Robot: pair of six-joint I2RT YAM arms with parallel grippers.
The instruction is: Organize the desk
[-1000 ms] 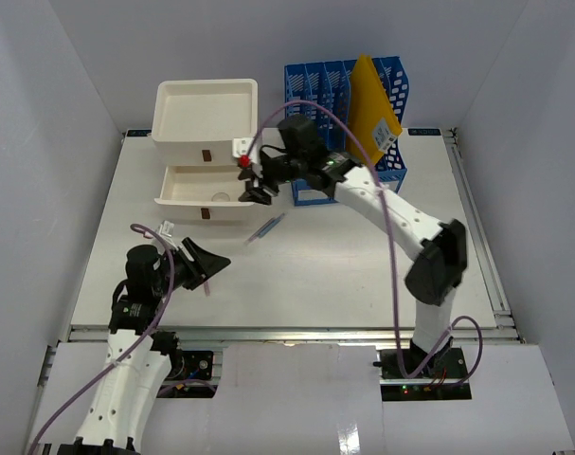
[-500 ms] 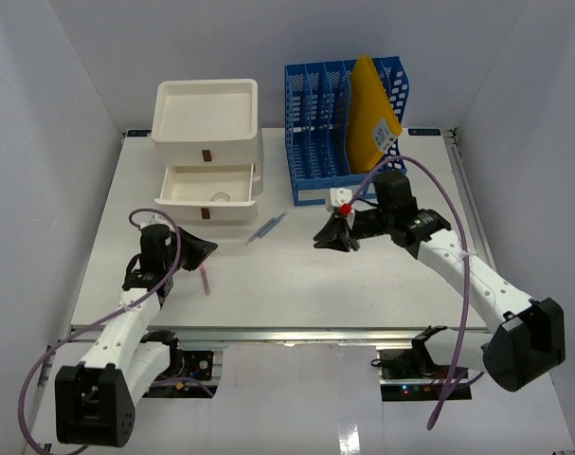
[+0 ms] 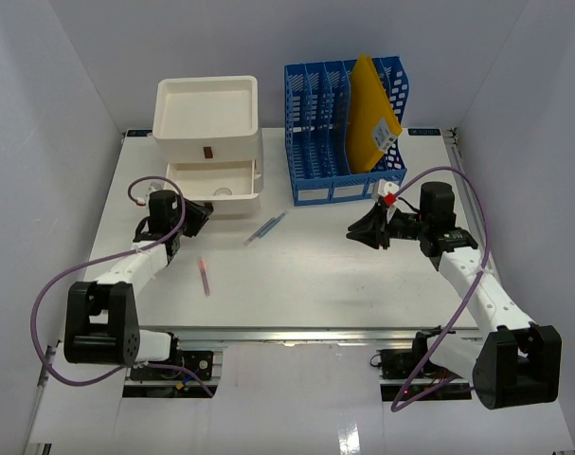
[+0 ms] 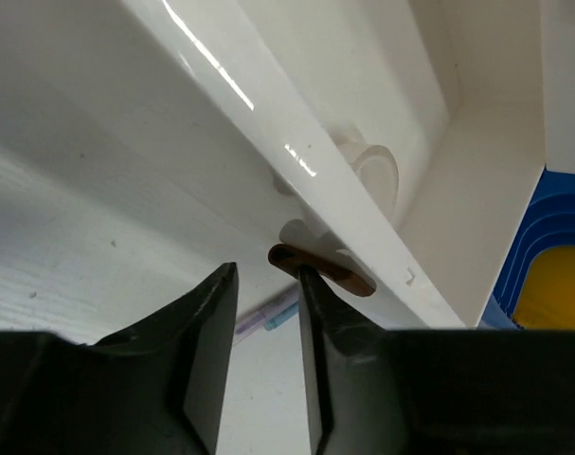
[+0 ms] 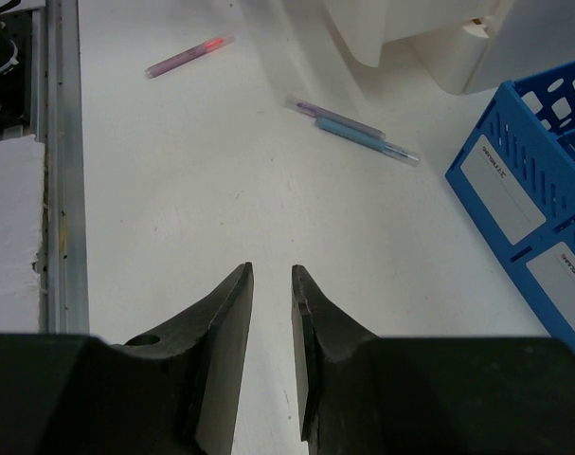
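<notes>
The desk (image 3: 315, 275) is a white tabletop. My left gripper (image 3: 198, 217) sits at the front of the open lower drawer (image 3: 216, 180) of a white drawer box (image 3: 206, 109). In the left wrist view the left gripper (image 4: 268, 268) is open by a narrow gap with nothing between its fingers, and its right fingertip touches the drawer's brown handle (image 4: 339, 277). A clear ring (image 4: 377, 171) lies inside the drawer. My right gripper (image 3: 358, 231) hovers over the desk right of centre. In the right wrist view the right gripper (image 5: 272, 267) is narrowly open and empty.
Two pens, blue and purple (image 3: 266, 227) (image 5: 353, 128), lie mid-desk in front of the drawer box. A pink pen (image 3: 204, 276) (image 5: 188, 57) lies nearer the front rail. A blue file rack (image 3: 344, 133) with a yellow envelope (image 3: 372, 114) stands at the back.
The left gripper has moved from beside the pink pen up to the drawer front. The right arm has swung away from the drawer to the right side. Both jaws have narrowed.
</notes>
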